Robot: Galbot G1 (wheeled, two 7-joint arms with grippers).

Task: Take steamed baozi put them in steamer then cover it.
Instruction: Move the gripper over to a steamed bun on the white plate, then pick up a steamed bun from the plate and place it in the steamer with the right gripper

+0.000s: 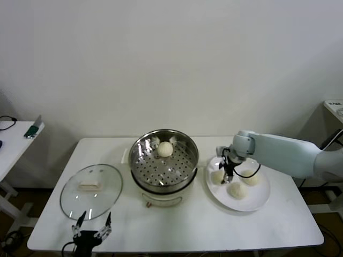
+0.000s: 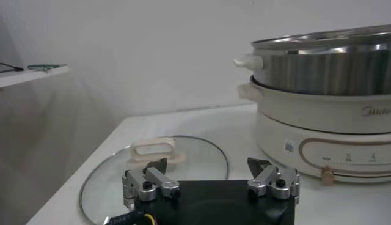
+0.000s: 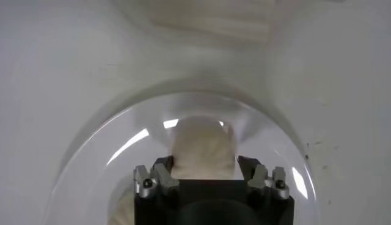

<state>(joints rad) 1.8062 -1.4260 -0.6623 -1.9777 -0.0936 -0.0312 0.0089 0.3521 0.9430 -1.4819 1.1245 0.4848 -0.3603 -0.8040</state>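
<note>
Here the right gripper (image 1: 227, 172) is down over the white plate (image 1: 257, 202) near the table's right edge, its jaws set on either side of 1 steamed baozi (image 3: 203, 150); whether they already squeeze it cannot be told from the wrist view. That bun sits at the plate's left rim, directly between the fingertips, with dough showing out past both of them.

The main risk is a poor grip: if the jaws pinch too hard, the soft dough may dent or tear, and if they catch only its upper part, it could slip out during the carry across to the steamer (image 1: 164, 163) and land on the table. 2 more buns (image 1: 237, 190) lie just beside it on the plate, so a sideways shift might nudge them.

1 bun (image 1: 165, 149) already rests on the perforated tray at the steamer's far side. The glass cover (image 1: 91, 191) lies flat near the table's front-left corner, and the left gripper (image 1: 92, 231) waits just in front of it with jaws spread wide, holding nothing.
</note>
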